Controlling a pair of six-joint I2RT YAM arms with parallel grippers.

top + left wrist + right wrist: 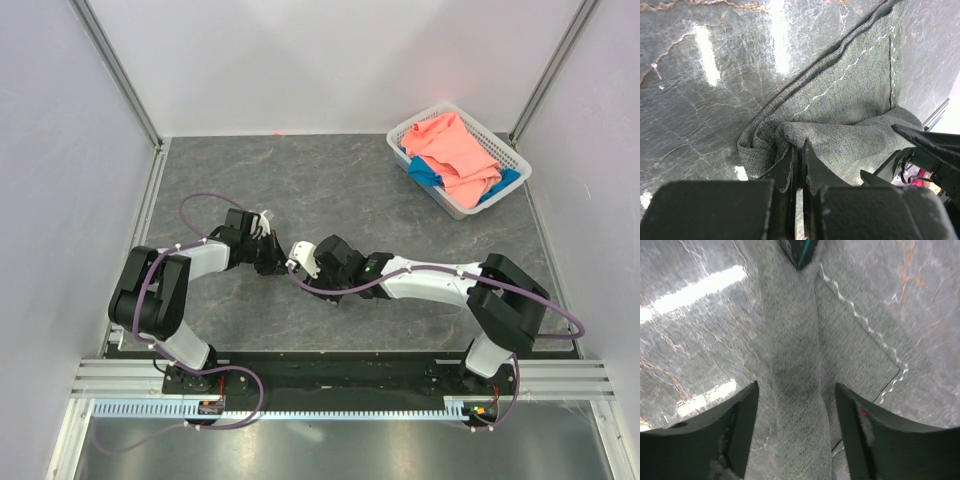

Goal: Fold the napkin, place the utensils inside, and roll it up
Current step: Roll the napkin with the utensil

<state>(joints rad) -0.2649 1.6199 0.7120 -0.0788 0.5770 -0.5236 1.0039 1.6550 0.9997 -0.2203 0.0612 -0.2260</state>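
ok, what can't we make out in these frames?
- Utensils: in no view; whether folds of the napkin cover them cannot be told.
- Top external: napkin outline lost, table-coloured and partly under the left gripper and right gripper.
- Right wrist: napkin ridge cut off by top and bottom edges.
- Basket: whatever lies under the pink cloth is hidden.

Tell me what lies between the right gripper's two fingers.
A raised fold of the napkin lies there, inside the open right gripper; the right wrist view shows it.
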